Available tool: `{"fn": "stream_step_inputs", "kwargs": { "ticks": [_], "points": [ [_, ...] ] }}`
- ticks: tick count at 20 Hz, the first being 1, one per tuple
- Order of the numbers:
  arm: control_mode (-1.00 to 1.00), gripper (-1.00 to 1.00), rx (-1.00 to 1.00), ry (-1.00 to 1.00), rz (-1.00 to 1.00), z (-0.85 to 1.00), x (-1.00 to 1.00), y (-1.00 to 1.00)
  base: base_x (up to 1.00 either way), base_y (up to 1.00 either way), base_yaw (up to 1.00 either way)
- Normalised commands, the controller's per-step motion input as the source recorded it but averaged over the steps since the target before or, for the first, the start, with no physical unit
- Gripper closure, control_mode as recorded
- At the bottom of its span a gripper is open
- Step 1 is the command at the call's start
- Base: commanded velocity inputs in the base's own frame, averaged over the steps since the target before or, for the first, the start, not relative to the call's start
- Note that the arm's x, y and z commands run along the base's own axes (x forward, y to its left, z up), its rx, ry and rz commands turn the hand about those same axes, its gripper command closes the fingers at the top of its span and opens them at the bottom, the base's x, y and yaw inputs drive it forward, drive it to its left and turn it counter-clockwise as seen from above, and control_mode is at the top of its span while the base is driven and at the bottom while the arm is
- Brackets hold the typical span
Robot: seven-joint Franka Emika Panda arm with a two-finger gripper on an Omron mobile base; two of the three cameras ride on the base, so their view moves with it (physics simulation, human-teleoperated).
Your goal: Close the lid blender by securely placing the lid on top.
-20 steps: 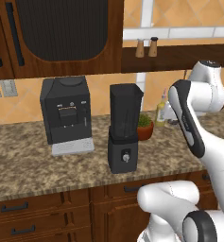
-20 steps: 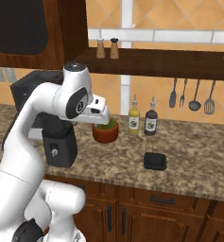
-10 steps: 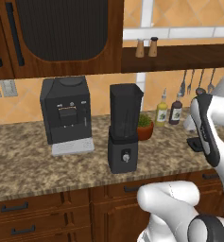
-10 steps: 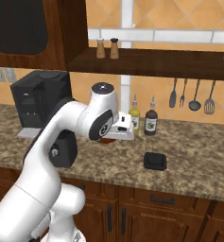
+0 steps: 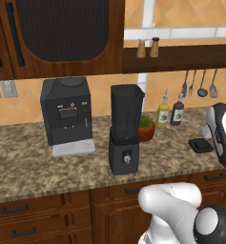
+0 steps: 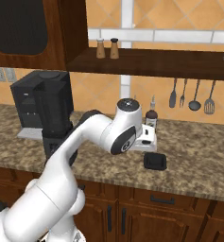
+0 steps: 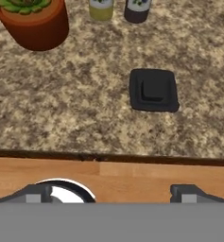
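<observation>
Hand view: gripper (image 7: 111,193) open wide, holding nothing | arm has swung right from the blender (image 5: 126,128) side, now short of the lid (image 7: 153,90) | lid lies flat on counter (image 7: 61,113), ready for pickup.

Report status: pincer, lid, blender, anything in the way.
Pincer open, empty, above the counter edge, short of the lid. Lid flat on counter, untouched. Blender jar open-topped. Nothing between pincer and lid; pot plant off to one side.
</observation>
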Motion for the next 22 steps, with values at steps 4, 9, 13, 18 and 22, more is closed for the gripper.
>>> {"fn": "stream_step_inputs", "kwargs": {
  "ticks": [4,9,13,18,22],
  "points": [
    [-1.0,-1.0,0.0,0.0,0.0,-0.11,0.18,-0.24,0.0,0.0,0.0],
    [-1.0,-1.0,0.0,0.0,0.0,-0.13,0.29,-0.02,0.0,0.0,0.0],
    [-1.0,-1.0,0.0,0.0,0.0,-0.23,0.29,-0.11,0.0,0.0,0.0],
    [-1.0,-1.0,0.0,0.0,0.0,-0.27,0.35,-0.15,0.0,0.0,0.0],
    [-1.0,-1.0,0.01,0.0,0.0,-0.2,0.36,-0.1,0.0,0.0,0.0]
  ]
}}
